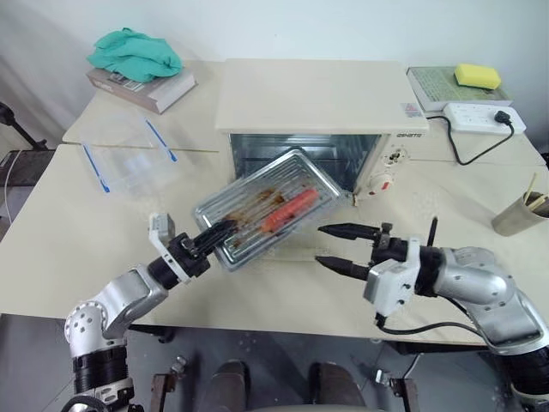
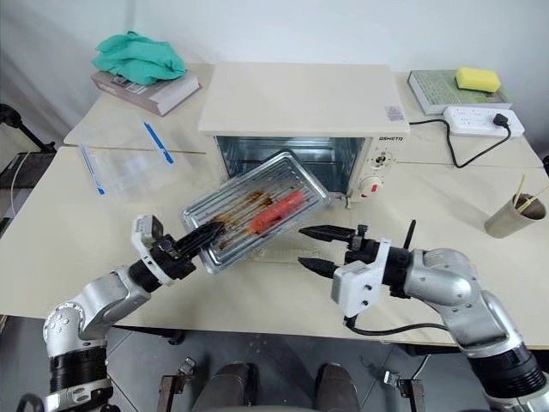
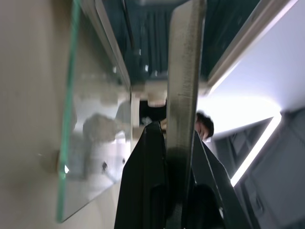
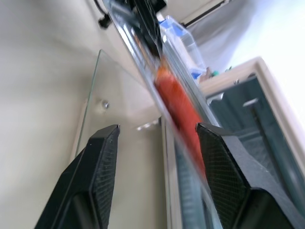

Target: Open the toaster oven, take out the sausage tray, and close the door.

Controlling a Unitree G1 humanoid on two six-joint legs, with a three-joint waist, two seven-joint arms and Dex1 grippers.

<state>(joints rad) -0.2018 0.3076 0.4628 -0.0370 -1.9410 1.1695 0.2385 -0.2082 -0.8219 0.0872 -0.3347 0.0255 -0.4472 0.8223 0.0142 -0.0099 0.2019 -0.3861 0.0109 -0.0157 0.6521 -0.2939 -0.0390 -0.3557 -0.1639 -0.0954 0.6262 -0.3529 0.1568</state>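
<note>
The cream-white toaster oven stands at the back of the table with its cavity open. Its glass door lies folded down flat in front of it. My left gripper is shut on the near left rim of the sausage tray. The tray hangs tilted in the air over the door, with a red-orange sausage on its ribbed, grease-stained bottom. The left wrist view has the tray's rim pinched between the black fingers. My right gripper is open just right of the tray, level with its lower edge and clear of it.
A clear plastic box with blue clips lies at the left. A book under a green cloth sits at the back left. A power strip and a yellow sponge are at the back right. A cup stands at the right edge.
</note>
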